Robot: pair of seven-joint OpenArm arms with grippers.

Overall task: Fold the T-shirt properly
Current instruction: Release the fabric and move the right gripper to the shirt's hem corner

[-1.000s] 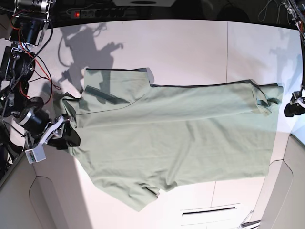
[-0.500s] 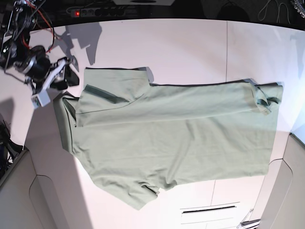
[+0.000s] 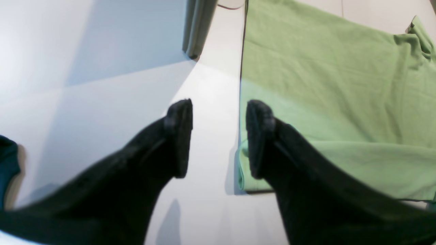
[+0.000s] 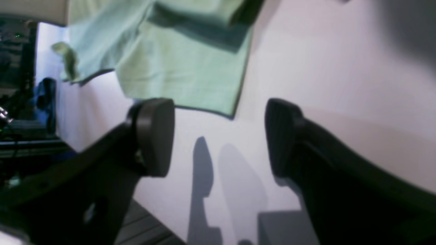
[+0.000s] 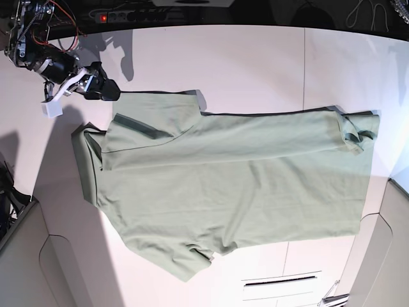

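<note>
Flat on the white table [image 5: 255,57], the T-shirt [image 5: 230,185]: pale sage green, partly folded, one sleeve doubled over the chest with the darker neck band [image 5: 137,125] showing, hem end bunched at the far side from the neck. Lying ahead of and below the right gripper [image 5: 105,91], just beside its fingertips, the folded sleeve corner nearest, not touching.

Right arm reaching in from the table's upper corner, wrist angled down toward the cloth. Seen from its wrist camera, right gripper [image 4: 219,136] spread wide, nothing between the two dark pads [image 4: 155,136], only bare table and shadow under them; shirt corner [image 4: 190,78] just beyond the tips.

Left gripper [image 3: 219,139] out of the base view, held high over the table at the hem end. Jaws apart, holding nothing; one fingertip [image 3: 259,136] overlapping the shirt's folded edge [image 3: 242,170] in the picture, not touching it, the other over bare table. Green cloth spreading away to that finger's outer side.
</note>
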